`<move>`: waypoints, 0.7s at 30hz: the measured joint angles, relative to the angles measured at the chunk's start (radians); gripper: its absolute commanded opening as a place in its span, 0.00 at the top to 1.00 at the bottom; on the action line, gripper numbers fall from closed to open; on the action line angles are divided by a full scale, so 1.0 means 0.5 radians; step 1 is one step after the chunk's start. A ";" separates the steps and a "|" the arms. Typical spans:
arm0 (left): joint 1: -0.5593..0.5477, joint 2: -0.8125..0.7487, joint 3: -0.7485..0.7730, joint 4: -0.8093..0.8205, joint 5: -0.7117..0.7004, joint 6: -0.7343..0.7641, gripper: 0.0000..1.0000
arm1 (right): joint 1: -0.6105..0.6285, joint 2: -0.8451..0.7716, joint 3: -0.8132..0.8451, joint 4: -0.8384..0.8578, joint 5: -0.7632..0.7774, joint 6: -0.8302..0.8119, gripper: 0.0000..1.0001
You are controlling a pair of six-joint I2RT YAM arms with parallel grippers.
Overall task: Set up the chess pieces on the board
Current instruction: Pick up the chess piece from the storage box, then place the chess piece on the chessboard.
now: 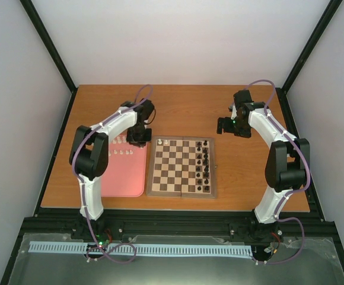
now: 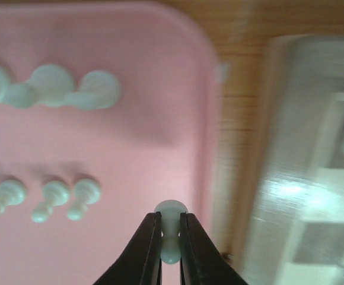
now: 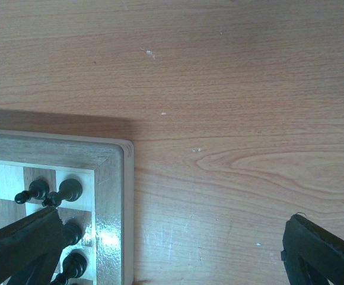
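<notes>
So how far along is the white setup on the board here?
Early. Two white pieces already stand at the board's far left corner, and the black pieces line its right side. In hand: the left gripper is shut on one white piece at the pink tray. Left: the other white pieces, two groups on that tray. The right gripper hangs open and empty over the table.

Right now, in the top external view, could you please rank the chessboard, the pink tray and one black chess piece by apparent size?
1. Chessboard, largest.
2. Pink tray, somewhat smaller, though the left arm hides part of it.
3. Black chess piece, by far the smallest.
</notes>
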State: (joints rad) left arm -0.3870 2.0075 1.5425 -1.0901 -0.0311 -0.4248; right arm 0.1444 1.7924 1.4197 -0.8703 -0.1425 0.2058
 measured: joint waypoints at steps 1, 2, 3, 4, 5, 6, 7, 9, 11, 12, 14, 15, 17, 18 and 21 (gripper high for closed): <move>-0.033 0.000 0.050 -0.023 -0.002 0.007 0.95 | 0.000 0.000 0.000 -0.001 0.000 0.000 0.00; -0.072 0.000 0.111 -0.053 -0.002 0.014 0.96 | 0.000 0.000 0.000 0.000 0.000 0.000 0.00; -0.114 0.000 0.171 -0.079 0.004 0.019 0.96 | 0.000 0.000 0.000 0.000 0.000 0.000 0.00; -0.164 0.000 0.241 -0.111 0.014 0.022 0.95 | 0.000 0.000 0.000 -0.001 0.000 0.000 0.00; -0.207 0.000 0.295 -0.129 0.034 0.023 0.96 | 0.000 0.000 0.000 0.000 0.000 0.000 0.00; -0.244 0.000 0.348 -0.149 0.050 0.023 0.96 | 0.000 0.000 0.000 0.000 0.000 0.000 0.00; -0.281 0.000 0.397 -0.169 0.078 0.024 0.95 | 0.000 0.000 0.000 0.000 0.001 0.000 0.00; -0.344 0.000 0.459 -0.195 0.118 0.024 0.95 | 0.000 0.000 0.000 -0.001 0.001 0.000 0.00; -0.400 0.002 0.481 -0.209 0.146 0.024 0.95 | 0.000 0.000 0.000 -0.001 0.001 0.000 0.00; -0.420 0.005 0.481 -0.216 0.160 0.025 0.95 | 0.000 0.000 0.000 -0.001 0.001 0.000 0.00; -0.459 0.027 0.481 -0.227 0.176 0.027 0.96 | 0.000 0.000 -0.002 -0.001 0.005 0.000 0.00; -0.472 0.043 0.481 -0.227 0.180 0.029 0.96 | 0.000 0.000 -0.002 0.000 0.007 0.000 0.00; -0.487 0.076 0.477 -0.225 0.184 0.030 0.95 | 0.000 0.000 -0.004 -0.001 0.008 0.000 0.00; -0.488 0.091 0.477 -0.224 0.183 0.030 0.95 | 0.000 0.000 -0.004 -0.001 0.010 0.000 0.00; -0.489 0.137 0.477 -0.214 0.180 0.030 0.95 | 0.000 0.000 -0.005 -0.001 0.020 0.000 0.00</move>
State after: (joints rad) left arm -0.6315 2.0762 1.7809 -1.1969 0.0589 -0.4099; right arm 0.1444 1.7924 1.4174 -0.8707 -0.1326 0.2058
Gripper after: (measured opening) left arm 0.063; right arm 0.997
